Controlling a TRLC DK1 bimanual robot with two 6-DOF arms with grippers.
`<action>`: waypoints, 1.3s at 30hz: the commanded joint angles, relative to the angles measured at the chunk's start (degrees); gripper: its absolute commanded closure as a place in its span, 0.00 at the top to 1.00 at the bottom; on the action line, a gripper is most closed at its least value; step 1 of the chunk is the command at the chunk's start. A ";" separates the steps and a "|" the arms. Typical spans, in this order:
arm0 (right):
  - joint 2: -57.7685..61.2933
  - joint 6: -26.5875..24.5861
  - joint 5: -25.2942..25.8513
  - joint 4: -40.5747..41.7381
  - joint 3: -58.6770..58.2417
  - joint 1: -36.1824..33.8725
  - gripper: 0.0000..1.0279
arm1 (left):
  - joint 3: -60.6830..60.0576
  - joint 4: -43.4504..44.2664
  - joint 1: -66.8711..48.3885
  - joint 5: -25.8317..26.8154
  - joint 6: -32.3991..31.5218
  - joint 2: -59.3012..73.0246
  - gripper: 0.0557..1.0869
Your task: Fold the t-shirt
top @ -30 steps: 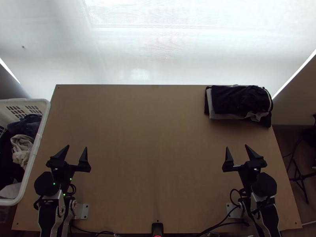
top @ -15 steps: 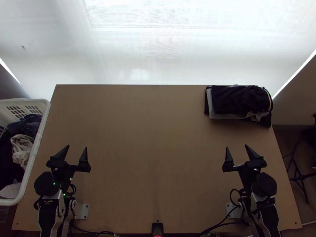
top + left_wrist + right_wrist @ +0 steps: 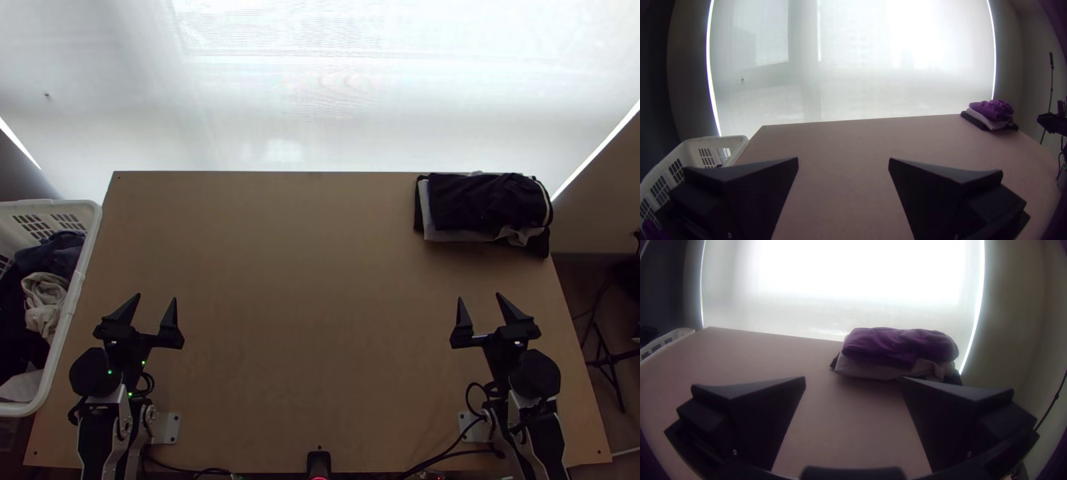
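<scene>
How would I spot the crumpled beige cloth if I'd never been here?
In the top view, find the wooden table, then the white basket along its left edge. The cloth lies bunched inside, near the basket's table-side wall. It is paler than the dark cloth above it, and browner than the whitish one below.

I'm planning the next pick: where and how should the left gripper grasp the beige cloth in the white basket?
Probably from above, pinching a raised fold near the middle of the beige cloth. It lies bunched, so its folds offer something to pinch; the wall of the white basket would likely block the left gripper coming sideways.
</scene>
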 commanded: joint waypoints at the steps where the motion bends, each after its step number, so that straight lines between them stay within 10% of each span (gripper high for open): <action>1: 0.01 0.00 0.05 0.01 0.02 -0.08 0.96 | 0.01 0.01 0.01 -0.04 0.01 0.01 0.96; 39: 0.01 0.00 0.05 0.01 0.02 0.01 0.96 | 0.01 0.10 -2.45 0.05 -0.43 0.01 0.96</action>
